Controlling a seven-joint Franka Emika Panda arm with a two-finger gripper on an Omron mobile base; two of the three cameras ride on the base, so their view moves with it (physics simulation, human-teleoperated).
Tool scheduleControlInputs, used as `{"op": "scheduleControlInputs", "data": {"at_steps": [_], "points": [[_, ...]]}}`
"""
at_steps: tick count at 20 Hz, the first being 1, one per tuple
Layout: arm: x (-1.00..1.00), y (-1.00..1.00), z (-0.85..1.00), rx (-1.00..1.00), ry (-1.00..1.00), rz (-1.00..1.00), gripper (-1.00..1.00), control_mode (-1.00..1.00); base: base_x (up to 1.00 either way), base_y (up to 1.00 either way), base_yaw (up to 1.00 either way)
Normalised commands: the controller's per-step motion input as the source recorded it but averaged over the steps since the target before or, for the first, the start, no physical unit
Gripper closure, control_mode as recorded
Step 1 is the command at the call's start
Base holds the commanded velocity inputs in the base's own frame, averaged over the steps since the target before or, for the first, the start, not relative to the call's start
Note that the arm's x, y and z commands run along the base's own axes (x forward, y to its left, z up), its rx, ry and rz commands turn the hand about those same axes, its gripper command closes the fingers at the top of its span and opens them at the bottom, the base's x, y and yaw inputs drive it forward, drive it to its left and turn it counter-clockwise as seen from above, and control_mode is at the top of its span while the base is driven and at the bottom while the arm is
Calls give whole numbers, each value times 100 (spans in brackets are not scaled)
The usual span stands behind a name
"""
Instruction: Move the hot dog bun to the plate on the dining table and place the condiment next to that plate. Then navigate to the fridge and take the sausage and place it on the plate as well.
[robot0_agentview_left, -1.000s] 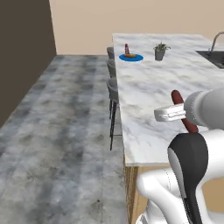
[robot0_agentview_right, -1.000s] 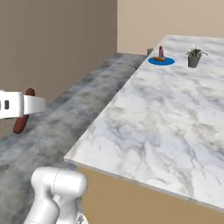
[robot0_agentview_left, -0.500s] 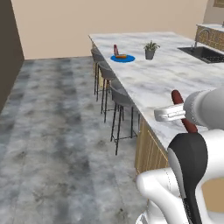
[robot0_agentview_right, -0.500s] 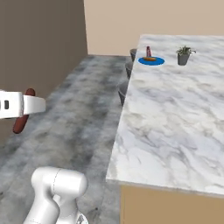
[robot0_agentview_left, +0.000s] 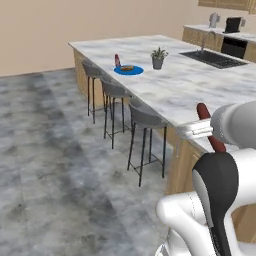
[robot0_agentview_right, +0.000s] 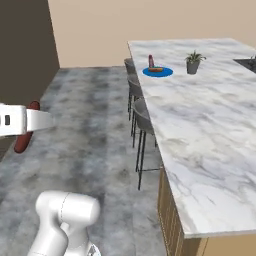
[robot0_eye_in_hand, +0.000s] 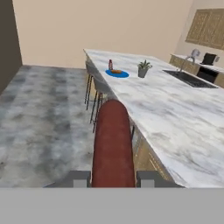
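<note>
Fig.: sausage (robot0_eye_in_hand: 113, 144) carried in claw (robot0_eye_in_hand: 113, 178), clamped btwn fingers.
Whole view shifted since earlier frames (base driven); plate (robot0_agentview_left: 128, 70) w/ bun yet well apart.

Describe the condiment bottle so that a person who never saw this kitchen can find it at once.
Look at the long marble dining table with stools along one side. Near its far end lies a blue plate holding an orange-brown bun. The condiment stands upright just beside that plate: a small dark red bottle, unlike the green potted plant nearby.
</note>
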Motion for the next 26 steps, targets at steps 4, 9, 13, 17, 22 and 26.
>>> {"op": "scheduleControlInputs", "data": {"at_steps": [4, 9, 13, 17, 22, 26], "points": [[0, 0, 0, 0, 0, 0, 100, 100, 67, 99, -46], [0, 0, 0, 0, 0, 0, 100, 100, 67, 85, -43], [0, 0, 0, 0, 0, 0, 100, 100, 72, 87, -43], [0, 0, 0, 0, 0, 0, 100, 100, 80, 98, -44], [0, 0, 0, 0, 0, 0, 100, 100, 80, 100, -43], [0, 0, 0, 0, 0, 0, 100, 100, 77, 98, -42]]}}
